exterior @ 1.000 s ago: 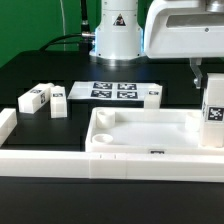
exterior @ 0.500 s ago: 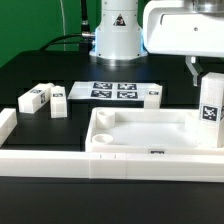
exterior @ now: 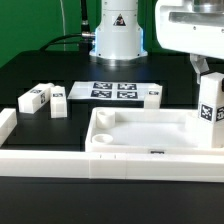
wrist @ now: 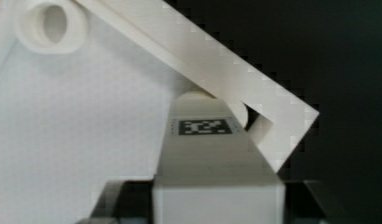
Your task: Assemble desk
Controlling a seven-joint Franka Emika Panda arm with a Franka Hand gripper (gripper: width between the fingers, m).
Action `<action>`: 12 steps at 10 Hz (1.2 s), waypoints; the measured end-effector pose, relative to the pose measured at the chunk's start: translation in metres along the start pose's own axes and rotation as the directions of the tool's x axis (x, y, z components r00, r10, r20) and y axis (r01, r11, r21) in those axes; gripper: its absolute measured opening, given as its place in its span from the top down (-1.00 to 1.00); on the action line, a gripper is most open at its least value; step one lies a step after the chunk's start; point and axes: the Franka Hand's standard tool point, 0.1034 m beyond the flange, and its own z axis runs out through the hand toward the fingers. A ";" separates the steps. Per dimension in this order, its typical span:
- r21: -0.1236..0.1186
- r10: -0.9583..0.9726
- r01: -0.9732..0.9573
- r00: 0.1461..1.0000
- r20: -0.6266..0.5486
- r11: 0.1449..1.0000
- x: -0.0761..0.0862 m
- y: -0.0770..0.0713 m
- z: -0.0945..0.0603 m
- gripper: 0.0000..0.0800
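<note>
So your gripper (wrist: 213, 198) is clamped on one leg (exterior: 209, 112) of the desk. The jaws are only partway apart, with the square leg filling the gap between them, and in the wrist view you can see a dark finger (wrist: 131, 200) on each side of it. The leg stands upright at the right end of the desk top (exterior: 150, 128), tag facing the camera in the exterior view, with its lower end down at the top's right corner. In the wrist view that end points right at the corner of the raised rim, but I honestly can't tell whether it's in a socket or just above one. The desk top itself lies flat on the black surface (exterior: 40, 70), open side up, near the front and a bit right of the middle. A round socket (exterior: 103, 118) shows in its far left corner. Just in front of it runs a long white rail (exterior: 60, 160), touching or nearly touching the top's near edge, and a shorter rail (exterior: 6, 122) sticks up at the left edge. Two loose legs (exterior: 35, 98) lie side by side well off to the left on the surface. A fourth leg (exterior: 150, 94) lies farther back, just right of the marker board (exterior: 112, 90). The arm's white base (exterior: 118, 35) stands at the far side behind all that.
</note>
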 end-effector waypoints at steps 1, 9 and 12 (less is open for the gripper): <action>0.017 0.046 -0.046 0.999 0.011 0.999 0.000 0.001 0.000 0.27; 0.053 0.491 -0.497 0.866 0.097 0.866 -0.004 -0.001 0.002 0.09; 0.053 0.374 -0.379 0.924 0.084 0.924 -0.005 -0.001 0.001 -0.55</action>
